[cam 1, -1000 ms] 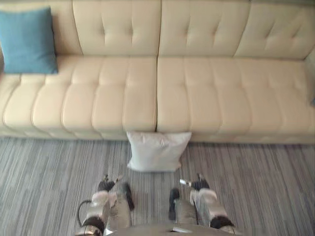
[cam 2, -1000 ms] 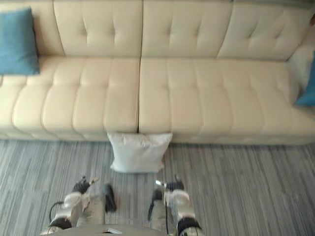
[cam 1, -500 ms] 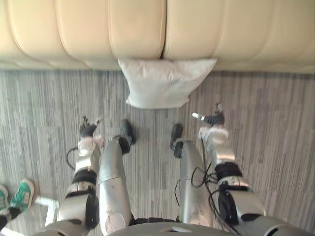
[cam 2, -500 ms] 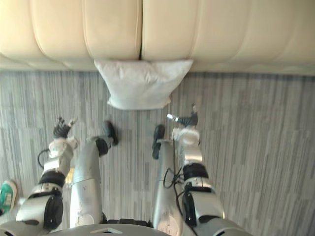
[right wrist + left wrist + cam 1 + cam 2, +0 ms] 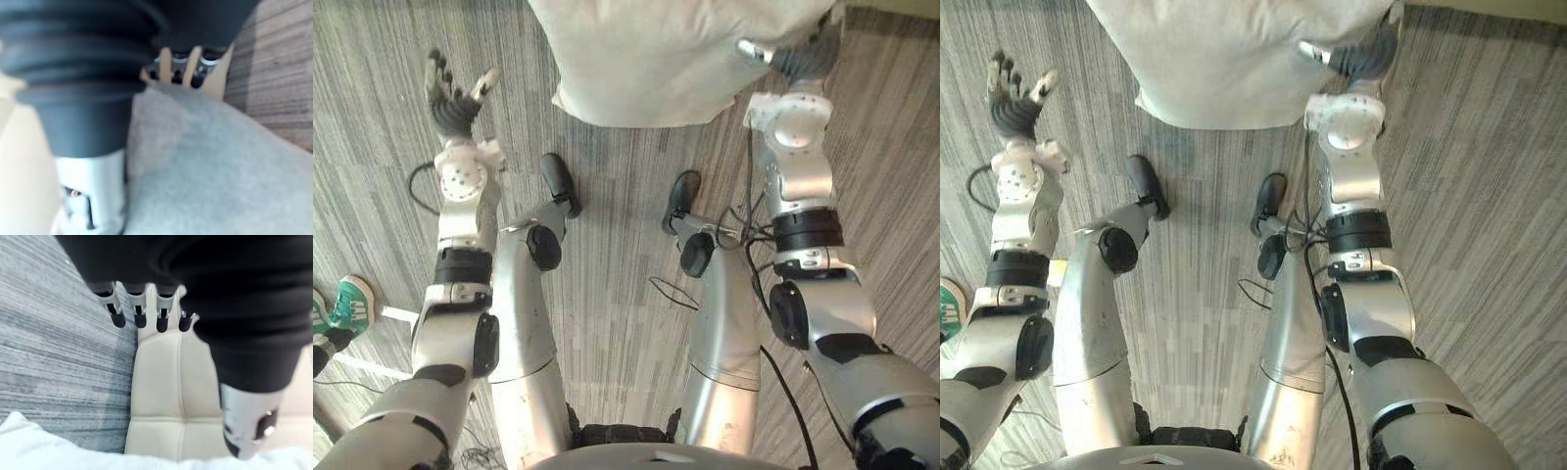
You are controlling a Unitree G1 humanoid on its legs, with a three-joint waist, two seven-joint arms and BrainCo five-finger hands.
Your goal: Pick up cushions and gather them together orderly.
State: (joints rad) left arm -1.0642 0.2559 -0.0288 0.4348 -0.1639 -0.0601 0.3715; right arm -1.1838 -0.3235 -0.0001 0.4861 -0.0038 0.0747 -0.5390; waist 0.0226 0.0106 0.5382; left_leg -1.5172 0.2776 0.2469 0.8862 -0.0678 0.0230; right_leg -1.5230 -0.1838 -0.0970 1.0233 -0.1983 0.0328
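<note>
The left arm is stretched forward and down, and the left hand (image 5: 450,103) is held above the carpet (image 5: 617,196), well apart from the left side of the white cushion (image 5: 666,59). Its fingers (image 5: 139,316) are seen straight and spread, with the thumb out to the side, and nothing is held in it. The right arm is reached forward as well, and the right hand (image 5: 795,64) is placed at the right edge of the cushion. Its thumb (image 5: 751,49) is laid out over the cloth, and its fingers are stretched rather than curled, so the cushion is not gripped. Whether the cloth is touched cannot be told. The cushion is found on the carpet, against the foot of the beige sofa (image 5: 166,382). A person's green shoe (image 5: 352,304) is seen on the floor to the left of the left arm.
</note>
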